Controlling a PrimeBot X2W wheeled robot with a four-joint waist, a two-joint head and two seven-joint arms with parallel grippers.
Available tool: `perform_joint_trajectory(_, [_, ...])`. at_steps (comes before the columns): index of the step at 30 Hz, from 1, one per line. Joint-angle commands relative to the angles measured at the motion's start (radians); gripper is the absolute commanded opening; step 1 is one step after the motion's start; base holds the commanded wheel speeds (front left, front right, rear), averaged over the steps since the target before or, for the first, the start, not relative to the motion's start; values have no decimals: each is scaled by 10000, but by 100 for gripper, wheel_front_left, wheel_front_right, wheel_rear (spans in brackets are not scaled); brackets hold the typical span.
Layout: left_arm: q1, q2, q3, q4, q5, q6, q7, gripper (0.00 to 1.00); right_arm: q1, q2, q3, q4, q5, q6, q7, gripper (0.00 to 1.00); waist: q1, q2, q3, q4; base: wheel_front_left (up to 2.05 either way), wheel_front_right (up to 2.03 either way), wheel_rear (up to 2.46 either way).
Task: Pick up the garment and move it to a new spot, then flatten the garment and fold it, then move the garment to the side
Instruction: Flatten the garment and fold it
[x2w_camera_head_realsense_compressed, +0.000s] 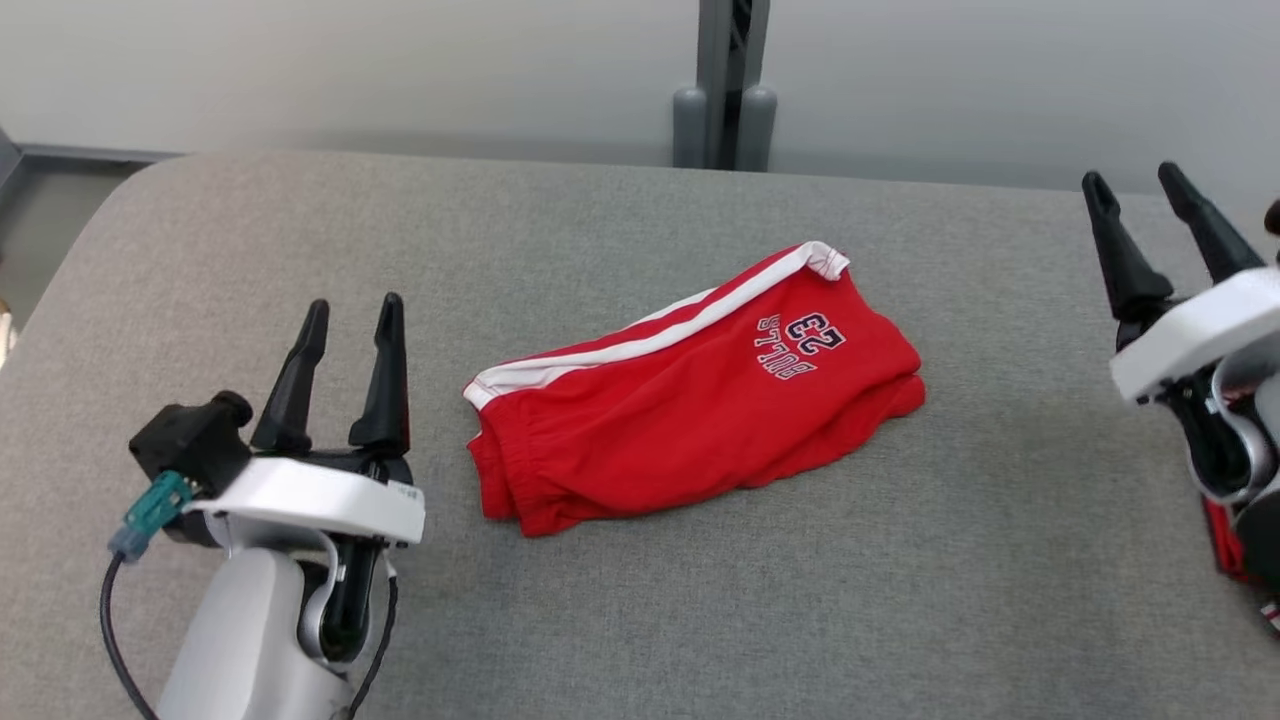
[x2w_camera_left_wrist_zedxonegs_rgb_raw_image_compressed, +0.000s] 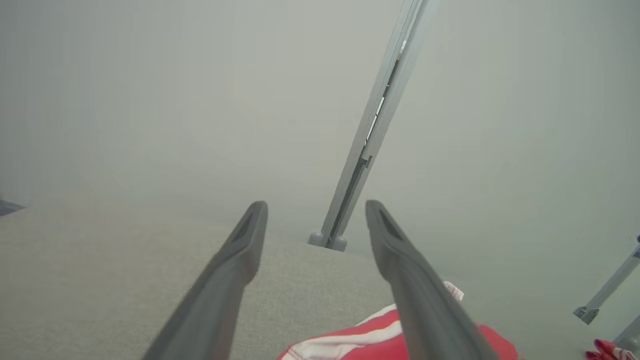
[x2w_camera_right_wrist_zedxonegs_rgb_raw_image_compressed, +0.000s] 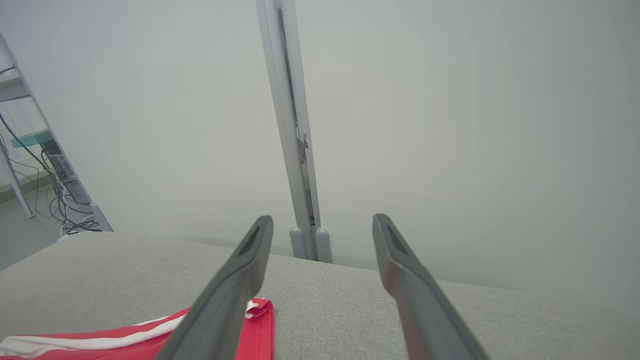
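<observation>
Fingers (x2w_camera_head_realsense_compressed: 385, 370) wide; head-view lettering (x2w_camera_head_realsense_compressed: 798, 345) on garment (x2w_camera_head_realsense_compressed: 650, 420)

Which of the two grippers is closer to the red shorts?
The left gripper: it stands just beside the left end of the red shorts, while the right gripper hangs farther off at the right edge.

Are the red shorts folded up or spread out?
Folded: the red shorts lie doubled over on the grey table, with stacked edges showing.
</observation>
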Motion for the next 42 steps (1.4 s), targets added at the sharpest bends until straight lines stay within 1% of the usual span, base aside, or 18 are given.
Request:
perform_joint_trajectory(1, [342, -21, 322, -286, 522, -25, -27, 100, 726, 235, -843, -455, -595, 2, -5, 100, 0, 0, -442, -384, 0, 0, 0])
perform_joint_trajectory(3, [856, -127, 679, -658, 1206, -57, -27, 100, 1821, 647, -2041, -1164, -1462, 2, -5, 100, 0, 0, -646, -524, 0, 0, 0])
perform_joint_trajectory(5, [1327, -172, 1066, -998, 1602, -68, -29, 100, 2767, 1090, -3033, -1830, -2157, 2, -7, 100, 0, 0, -852, -653, 0, 0, 0])
perform_joint_trajectory(7, [1761, -213, 1342, -1333, 1946, -76, -28, 100, 3601, 1530, -3702, -2424, -2739, 2, -7, 100, 0, 0, -1014, -768, 0, 0, 0])
perform_joint_trajectory(11, [2566, -217, 1486, -1837, 2051, 157, -28, 100, 4935, 2317, -4645, -3132, -3318, 2, -6, 100, 0, 0, -1202, -920, 0, 0, 0])
perform_joint_trajectory(14, [3024, -230, 1409, -2064, 2164, 364, -29, 100, 5631, 2766, -4971, -3445, -3531, 2, -8, 100, 0, 0, -1241, -975, 0, 0, 0])
perform_joint_trajectory(18, [3436, -227, 1196, -2208, 2450, 598, -29, 100, 6165, 3117, -5160, -3635, -3822, 2, -8, 100, 0, 0, -1232, -1009, 0, 0, 0])
perform_joint_trajectory(21, [3744, -228, 989, -1928, 2353, 756, -29, 100, 6427, 3366, -5488, -3628, -4159, 3, -9, 100, 0, 0, -1241, -1022, 0, 0, 0])
perform_joint_trajectory(30, [3717, -227, 697, -1649, 2343, 901, -29, 100, 6645, 3779, -5784, -3598, -4577, 3, -9, 100, 0, 0, -1215, -897, 0, 0, 0])
perform_joint_trajectory(33, [3607, -227, 661, -1615, 2313, 874, -29, 100, 6549, 3830, -5455, -3207, -4215, 3, -9, 100, 0, 0, -1191, -784, 0, 0, 0])
perform_joint_trajectory(34, [3555, -229, 617, -1605, 2305, 841, -29, 100, 6358, 3811, -5073, -2647, -3780, 2, 0, 100, 0, 0, -1169, -702, 0, 0, 0])
perform_joint_trajectory(36, [3521, -228, 577, -1584, 2300, 831, -29, 100, 6033, 3888, -4788, -2046, -2949, 3, 327, 100, 0, 0, -1123, -596, 0, 0, 0])
perform_joint_trajectory(40, [3483, -226, 411, -1541, 2264, 811, -30, 100, 5274, 4015, -4548, -1309, -977, 3, 1233, 100, 0, 0, -900, -304, 0, 0, 0])
perform_joint_trajectory(42, [3442, -228, 299, -1512, 2227, 819, -30, 100, 4950, 4072, -4526, -899, -256, 3, 1716, 100, 0, 0, -770, -123, 0, 0, 0])
